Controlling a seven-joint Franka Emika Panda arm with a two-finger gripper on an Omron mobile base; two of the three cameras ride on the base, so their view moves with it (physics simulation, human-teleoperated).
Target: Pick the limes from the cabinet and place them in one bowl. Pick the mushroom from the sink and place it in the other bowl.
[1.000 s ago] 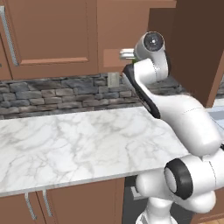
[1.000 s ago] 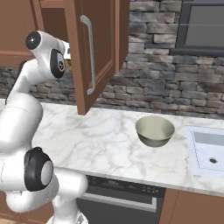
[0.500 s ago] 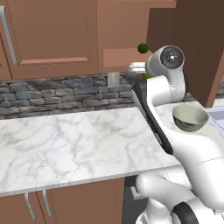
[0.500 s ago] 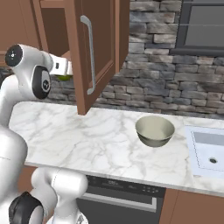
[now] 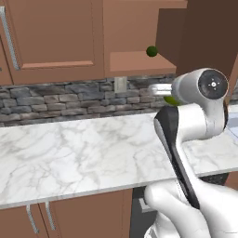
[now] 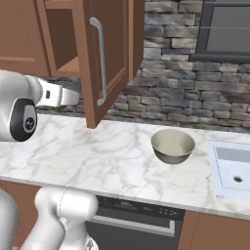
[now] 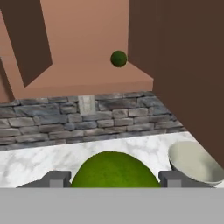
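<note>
The hand (image 7: 113,179) grips the brighter lime (image 7: 114,169), a smooth round green ball, between its two dark finger tips. At 12 o'clock in the hand view the darker lime (image 7: 118,58) sits on the flat brown wooden cabinet shelf (image 7: 87,78). At 4 o'clock the deep cream-grey bowl (image 7: 192,162) rests on the veined marble worktop (image 7: 52,159).
</note>
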